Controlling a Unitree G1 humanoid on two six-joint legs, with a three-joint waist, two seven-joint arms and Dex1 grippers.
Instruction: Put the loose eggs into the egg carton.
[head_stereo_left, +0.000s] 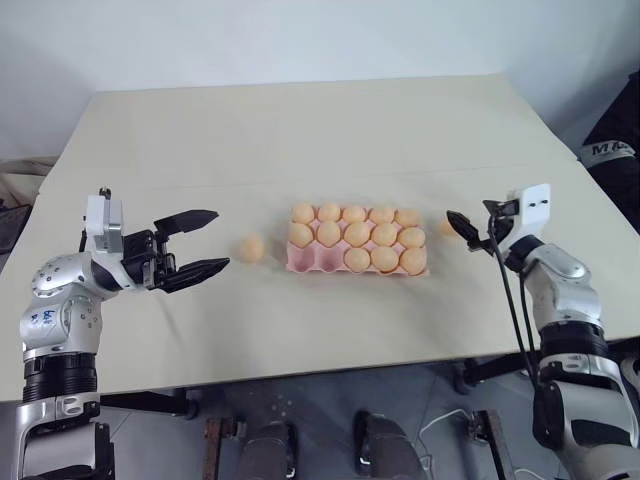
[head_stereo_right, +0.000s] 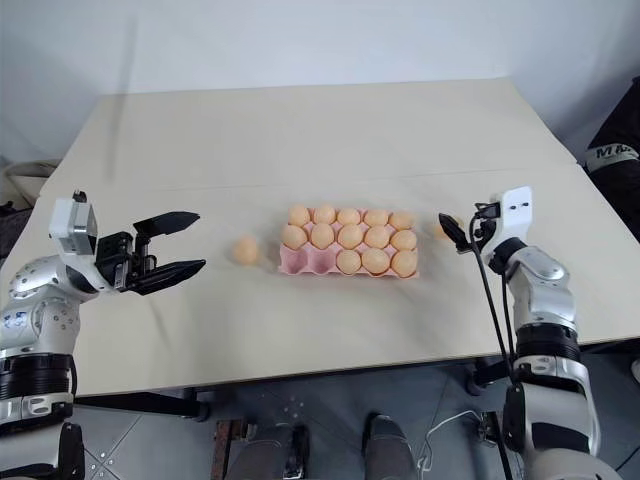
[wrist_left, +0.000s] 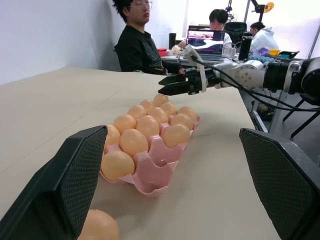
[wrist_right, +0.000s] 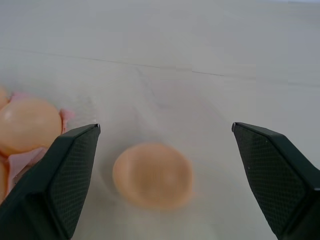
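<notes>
Egg carton (head_stereo_left: 300, 262): pink molded tray, no lid, scalloped edges, lies flat near middle of table. Holds thirteen pale orange eggs; two cups in near row, at left end, are empty.

Loose egg (head_stereo_left: 252, 248): pale orange, smooth, oval, on table just beside carton's left end, apart from it.

Second loose egg (wrist_right: 153, 175): same look, on table near carton's right end, not touching.

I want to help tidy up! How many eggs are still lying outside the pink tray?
2. One loose egg lies left of the egg carton; the other lies right of it, in front of the open right gripper.
</notes>
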